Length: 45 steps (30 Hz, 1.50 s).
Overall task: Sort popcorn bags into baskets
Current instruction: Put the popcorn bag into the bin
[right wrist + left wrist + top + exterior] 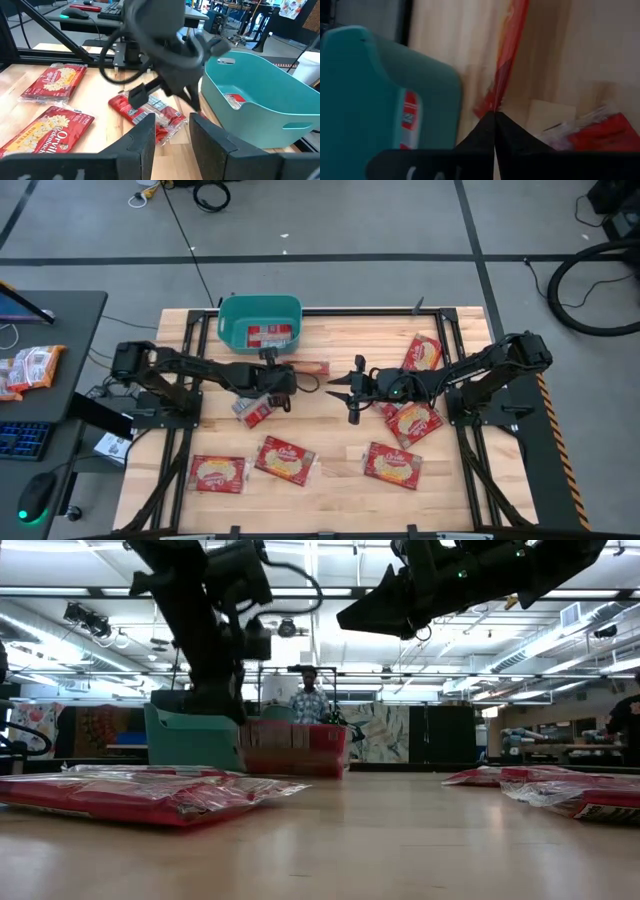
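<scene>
Nearest the low camera, a flat red popcorn bag (150, 795) is seen lying on the wooden table (340, 485) at the left, with more packets (560, 790) at the right. From above, three red-orange bags are found along the near side of the table: one at the left (218, 472), one beside it (288, 460) and one further right (391, 465). Three further bags (421, 352) (412, 423) lie by the right arm.

The teal basket (232, 315) stands at the far edge, left of centre, with one packet (270, 335) inside it. The left gripper (296, 369) is held just near of the basket, its fingers clenched on the edge of a red-orange bag (506, 60) that stretches away from the tips. A red and silver packet (256, 409) lies on the table just beside that gripper.

The right gripper (340, 390) is poised near the table's centre, its fingers spread apart and nothing between them. A person (309, 700) is seen standing in the room beyond.
</scene>
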### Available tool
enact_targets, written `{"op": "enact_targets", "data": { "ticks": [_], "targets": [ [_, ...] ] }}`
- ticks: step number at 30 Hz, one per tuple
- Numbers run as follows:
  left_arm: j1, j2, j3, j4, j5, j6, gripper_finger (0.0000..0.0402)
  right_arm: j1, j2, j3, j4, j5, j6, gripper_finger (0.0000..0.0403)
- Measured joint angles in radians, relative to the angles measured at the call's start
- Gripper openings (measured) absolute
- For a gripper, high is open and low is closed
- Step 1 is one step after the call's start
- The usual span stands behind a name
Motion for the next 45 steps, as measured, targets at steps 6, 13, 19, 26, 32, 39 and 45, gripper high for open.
{"op": "enact_targets", "data": {
  "ticks": [6, 13, 19, 26, 32, 39, 45],
  "targets": [
    [0.015, -0.102, 0.006, -0.045, -0.046, 0.032, 0.0001, 0.0, 0.0, 0.0, 0.002, 0.0, 0.0, 0.0126],
    [0.022, -0.15, 0.115, -0.173, -0.127, 0.069, 0.0001, 0.0, 0.0, 0.0, 0.003, 0.0, 0.0, 0.0126],
    [0.026, -0.155, 0.254, -0.277, -0.209, 0.144, 0.0001, 0.0, 0.0, -0.001, -0.005, 0.0, 0.007, 0.0126],
    [0.078, -0.164, 0.376, -0.352, -0.299, 0.246, 0.0, 0.0, 0.0, -0.001, -0.007, 0.0, 0.007, 0.0126],
    [0.167, -0.229, 0.385, -0.343, -0.331, 0.306, 0.0, 0.0, 0.0, -0.001, -0.011, 0.0, 0.007, 0.0126],
    [0.329, -0.289, 0.385, -0.356, -0.263, 0.307, 0.0, 0.0, 0.0, -0.001, 0.003, 0.0, 0.005, 0.0126],
    [0.482, -0.277, 0.336, -0.318, -0.108, 0.29, 0.0, 0.002, 0.0, -0.001, 0.004, 0.0, 0.007, 0.0126]
  ]
}}
